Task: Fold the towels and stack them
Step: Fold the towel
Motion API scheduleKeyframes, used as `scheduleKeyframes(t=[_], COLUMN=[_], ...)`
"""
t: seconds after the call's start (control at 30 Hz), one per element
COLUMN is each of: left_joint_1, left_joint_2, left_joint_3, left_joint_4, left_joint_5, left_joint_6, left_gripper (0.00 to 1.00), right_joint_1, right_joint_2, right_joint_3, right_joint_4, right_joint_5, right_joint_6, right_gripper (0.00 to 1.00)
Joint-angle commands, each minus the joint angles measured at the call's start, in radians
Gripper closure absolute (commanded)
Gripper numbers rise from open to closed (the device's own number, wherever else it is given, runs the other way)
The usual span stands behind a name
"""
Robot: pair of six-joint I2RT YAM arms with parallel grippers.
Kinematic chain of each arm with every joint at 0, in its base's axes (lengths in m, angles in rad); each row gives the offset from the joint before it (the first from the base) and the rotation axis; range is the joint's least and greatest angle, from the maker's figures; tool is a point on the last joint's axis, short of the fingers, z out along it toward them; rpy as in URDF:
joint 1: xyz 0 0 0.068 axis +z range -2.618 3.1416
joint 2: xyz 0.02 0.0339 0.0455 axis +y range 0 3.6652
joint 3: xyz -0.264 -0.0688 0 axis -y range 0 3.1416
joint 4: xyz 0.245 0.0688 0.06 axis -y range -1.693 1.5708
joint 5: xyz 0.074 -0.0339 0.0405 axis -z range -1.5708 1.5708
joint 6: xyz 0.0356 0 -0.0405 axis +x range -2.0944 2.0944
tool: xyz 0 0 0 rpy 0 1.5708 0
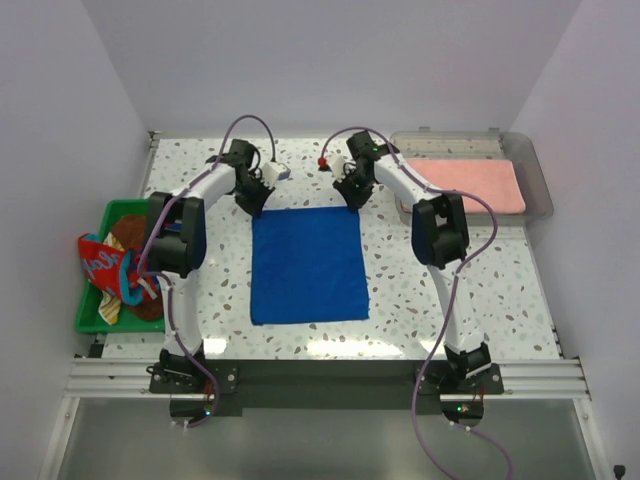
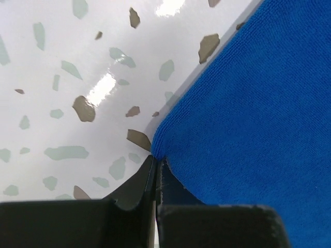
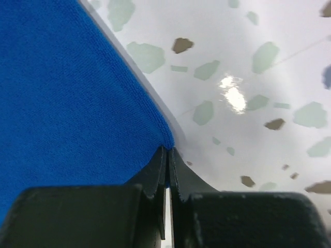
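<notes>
Speckled table [image 1: 480,290] holds a flat blue towel [image 1: 308,265], not folded yet. Its far corners are pinched by the left gripper [image 1: 255,205] and right gripper [image 1: 353,200]. The pink towel [image 1: 465,183] looks done; other towels [image 1: 105,268] wait.

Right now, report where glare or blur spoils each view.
Left wrist: two bright glare patches on the speckled table, the blue towel weave sharp, the left claw at its corner slightly soft. Right wrist: one glare spot beside the towel's edge. Top external: bright glare patches along the table's front edge.

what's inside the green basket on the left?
Green basket: crumpled blue-and-red patterned towel, brown towel, yellowish striped towel. Left arm hides part of it; anything under the pile can't be seen.
</notes>
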Motion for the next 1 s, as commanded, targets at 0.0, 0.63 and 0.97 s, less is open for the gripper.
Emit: scheduleKeyframes(t=[0.0, 0.63, 0.97], left_joint_1=[0.012, -0.045, -0.105], left_joint_2=[-0.033, -0.375, -0.636], left_joint_3=[0.048, -0.297, -0.573], left_joint_4=[0.062, 0.183, 0.169], left_joint_5=[-0.017, -0.185, -0.284], left_joint_6=[0.018, -0.298, -0.555], left_gripper=[1.0, 1.0, 1.0], right_joint_1=[-0.004, 0.027, 0.065], right_joint_2=[-0.139, -0.497, -0.721], right_joint_3=[-0.043, -0.434, -0.716], right_joint_4=[0.132, 0.206, 0.167], right_joint_5=[0.111, 0.154, 0.179], right_joint_6=[0.025, 0.176, 0.301], right_gripper=[1.0, 1.0, 1.0])
